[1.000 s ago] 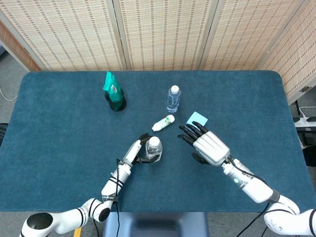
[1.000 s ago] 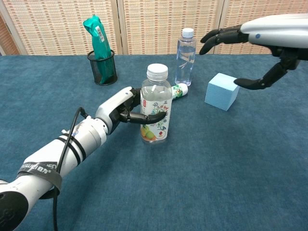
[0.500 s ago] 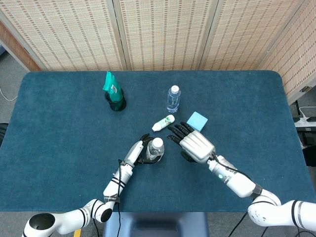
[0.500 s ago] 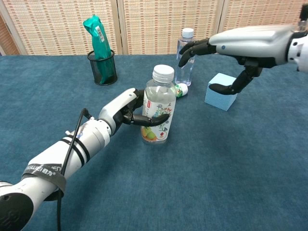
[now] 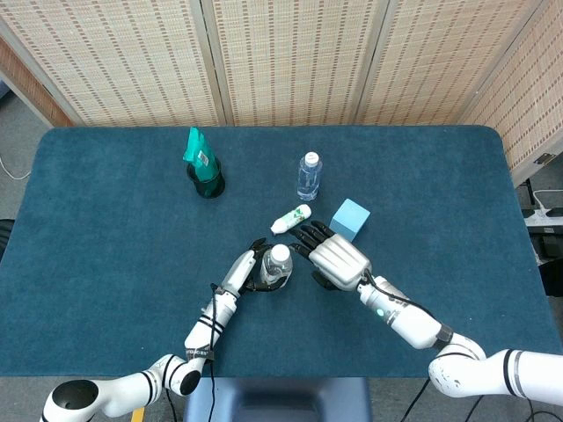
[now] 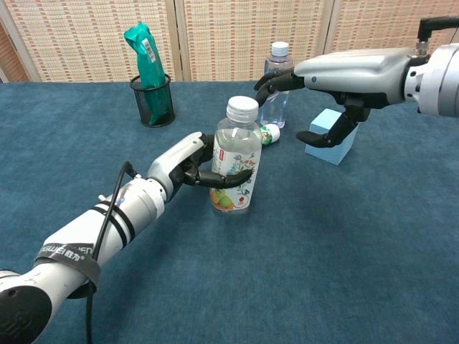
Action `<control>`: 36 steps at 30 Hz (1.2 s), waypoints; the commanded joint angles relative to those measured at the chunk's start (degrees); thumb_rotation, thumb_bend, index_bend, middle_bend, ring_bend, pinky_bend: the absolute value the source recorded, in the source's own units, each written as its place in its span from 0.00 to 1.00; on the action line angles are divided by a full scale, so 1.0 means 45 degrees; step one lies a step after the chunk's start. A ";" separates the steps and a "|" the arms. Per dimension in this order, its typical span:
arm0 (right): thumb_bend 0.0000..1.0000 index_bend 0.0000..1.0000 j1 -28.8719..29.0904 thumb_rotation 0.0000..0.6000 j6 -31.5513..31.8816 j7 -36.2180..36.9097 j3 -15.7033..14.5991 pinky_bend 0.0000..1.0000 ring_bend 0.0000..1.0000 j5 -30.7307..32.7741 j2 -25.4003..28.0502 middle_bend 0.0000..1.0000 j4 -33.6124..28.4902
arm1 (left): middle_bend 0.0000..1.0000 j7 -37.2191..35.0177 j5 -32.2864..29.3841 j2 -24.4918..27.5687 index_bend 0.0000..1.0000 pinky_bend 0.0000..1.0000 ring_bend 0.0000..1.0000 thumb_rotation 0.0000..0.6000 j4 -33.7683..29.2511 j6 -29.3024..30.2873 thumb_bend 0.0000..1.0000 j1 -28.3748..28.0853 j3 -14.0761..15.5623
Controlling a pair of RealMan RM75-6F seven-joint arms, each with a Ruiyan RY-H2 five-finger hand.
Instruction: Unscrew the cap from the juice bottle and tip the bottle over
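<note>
The juice bottle (image 6: pixel 234 166) stands upright near the table's middle, clear with a fruit label and a white cap (image 6: pixel 242 108) screwed on. From above the juice bottle (image 5: pixel 276 266) shows mostly as its cap. My left hand (image 6: pixel 188 165) grips the bottle's body from the left, fingers wrapped around it; the left hand (image 5: pixel 244 270) reaches in from below. My right hand (image 6: pixel 326 80) hovers open just right of and slightly above the cap, fingers spread and pointing left, not touching it. Seen from above, the right hand (image 5: pixel 332 258) lies close beside the bottle.
A light blue cube (image 6: pixel 330 140) sits behind the right hand. A clear water bottle (image 6: pixel 275 86) stands further back, and a small white bottle (image 5: pixel 289 218) lies on its side near it. A black mesh cup with a green packet (image 6: pixel 148 80) is at the back left.
My right hand has moved left from beside the blue cube to just beside the bottle's cap. The left hand keeps its grip on the bottle, which has tilted slightly.
</note>
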 commanded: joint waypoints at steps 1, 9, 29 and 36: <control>0.44 0.16 0.0115 1.00 -0.0158 0.0254 -0.0071 0.00 0.00 -0.0012 0.0034 0.00 0.0088 | 0.77 -0.0043 -0.0023 0.0002 0.72 0.00 0.26 1.00 -0.0020 -0.0080 0.84 -0.0011 -0.0007; 0.45 0.14 0.0368 0.70 -0.1099 0.2265 -0.0058 0.00 0.00 -0.0463 0.0660 0.00 0.0030 | 0.79 -0.0198 0.0121 0.0090 0.72 0.01 0.27 1.00 0.0007 -0.0108 0.86 0.0011 0.0099; 0.45 0.17 0.0885 0.53 -0.1463 0.3942 -0.0079 0.00 0.00 -0.1446 0.1071 0.00 0.0375 | 0.83 -0.0277 0.0632 0.0219 0.73 0.21 0.41 1.00 0.0051 -0.0520 0.93 -0.0284 0.0547; 0.45 0.17 0.1042 0.53 -0.1452 0.3891 -0.0097 0.00 0.00 -0.1343 0.1113 0.00 0.0159 | 0.84 -0.0587 0.0651 0.0480 0.74 0.27 0.43 1.00 -0.0176 -0.0898 0.95 -0.0398 0.0615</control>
